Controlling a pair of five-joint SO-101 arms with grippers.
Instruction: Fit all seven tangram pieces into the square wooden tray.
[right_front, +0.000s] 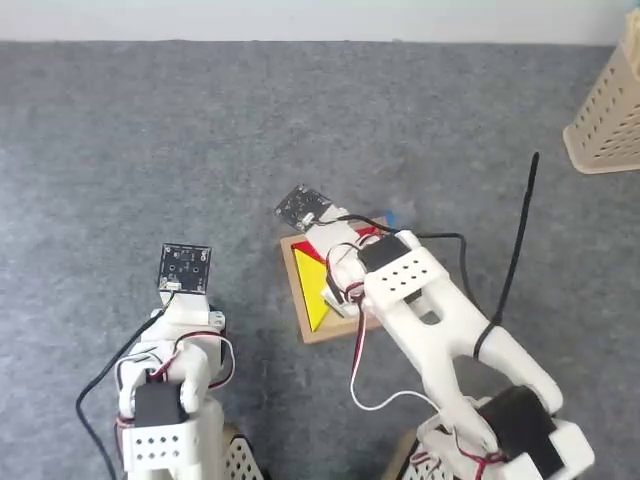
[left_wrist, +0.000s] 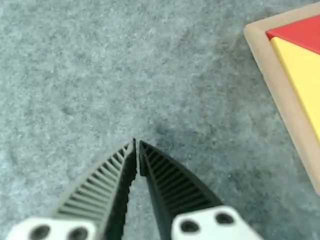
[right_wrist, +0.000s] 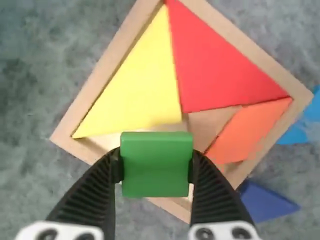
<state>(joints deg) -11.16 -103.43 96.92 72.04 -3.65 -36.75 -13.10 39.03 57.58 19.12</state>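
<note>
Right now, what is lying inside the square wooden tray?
A yellow triangle, a red triangle and an orange piece lie in the tray, with bare wood between. The green piece, held by the right gripper, hides the corner beneath it.

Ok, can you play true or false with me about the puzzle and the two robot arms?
1. The right pincer is holding a green piece. True.
2. The left pincer is holding something. False: it is shut with nothing in it, above the carpet.
3. The yellow triangle lies in the tray. True.
4. All the pieces are already in the tray. False: a blue piece lies on the carpet beside it, and the green piece is in the right pincer.
5. The red triangle lies right next to the yellow triangle. True.
</note>
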